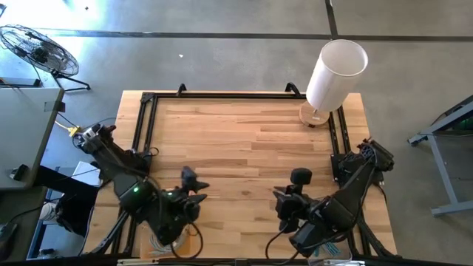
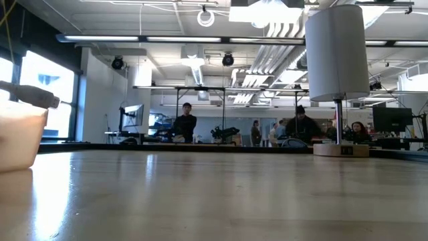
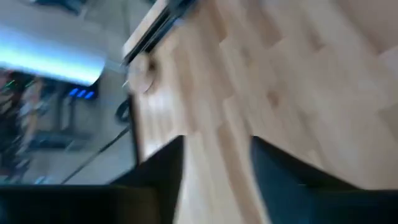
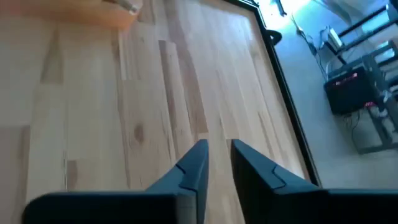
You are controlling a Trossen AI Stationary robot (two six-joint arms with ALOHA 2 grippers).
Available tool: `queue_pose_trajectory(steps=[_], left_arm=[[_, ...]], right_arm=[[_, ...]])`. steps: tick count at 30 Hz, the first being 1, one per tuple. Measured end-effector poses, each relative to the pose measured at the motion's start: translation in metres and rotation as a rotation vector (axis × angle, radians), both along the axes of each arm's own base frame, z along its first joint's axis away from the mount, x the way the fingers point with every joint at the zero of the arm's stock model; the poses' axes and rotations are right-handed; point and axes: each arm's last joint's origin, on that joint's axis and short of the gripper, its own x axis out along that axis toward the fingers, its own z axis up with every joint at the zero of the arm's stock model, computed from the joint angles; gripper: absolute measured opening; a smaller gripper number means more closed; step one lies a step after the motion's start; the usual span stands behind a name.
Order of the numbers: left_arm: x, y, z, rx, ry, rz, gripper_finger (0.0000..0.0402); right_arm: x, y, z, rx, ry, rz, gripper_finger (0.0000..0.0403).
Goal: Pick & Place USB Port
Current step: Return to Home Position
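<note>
Your left tool (image 3: 217, 140) hangs open and empty over the bench (image 1: 244, 140), near the arms' edge. Your right tool (image 4: 217, 146) is empty too, its fingers only narrowly apart. In the low view, a cable plug (image 2: 37, 98) juts over a bin's (image 2: 17, 137) rim.

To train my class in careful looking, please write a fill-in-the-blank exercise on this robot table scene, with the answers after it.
1. The white lamp stands on the table on the ___ arm's side.
2. The left tool and the right tool both hold ___.
3. The table's top is made of ___.
4. The bin in the right wrist view is ___ in colour.
Missing words: right; nothing; wood; orange.
</note>
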Motion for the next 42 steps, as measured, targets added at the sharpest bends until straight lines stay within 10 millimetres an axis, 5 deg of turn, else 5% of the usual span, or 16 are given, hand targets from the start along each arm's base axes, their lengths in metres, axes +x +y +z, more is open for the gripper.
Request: queue_pose_trajectory(steps=[4,6,12,17,34,42], left_arm=[[0.023,0.007,0.005,-0.068,0.036,-0.144,0.0051],[0.035,0.011,0.009,-0.099,0.018,-0.206,0.0015],[0.065,0.032,0.018,-0.192,-0.011,-0.445,0.0022],[0.082,0.060,0.022,-0.183,-0.049,-0.451,0.0004],[0.119,0.181,0.037,-0.253,-0.220,-0.479,0.0001],[0.116,0.245,0.038,-0.289,-0.246,-0.351,0.0001]], right_arm=[[-0.001,-0.001,0.001,0.038,0.006,-0.011,0.0068],[-0.001,-0.001,0.001,0.041,0.015,-0.005,0.0066],[-0.005,-0.003,0.005,0.091,0.086,0.041,0.0043],[-0.019,-0.010,0.022,0.097,0.021,0.042,0.0004],[-0.134,-0.075,0.113,0.257,-0.407,0.116,0.0001],[-0.192,-0.146,0.079,0.347,-0.533,0.095,0.0001]])
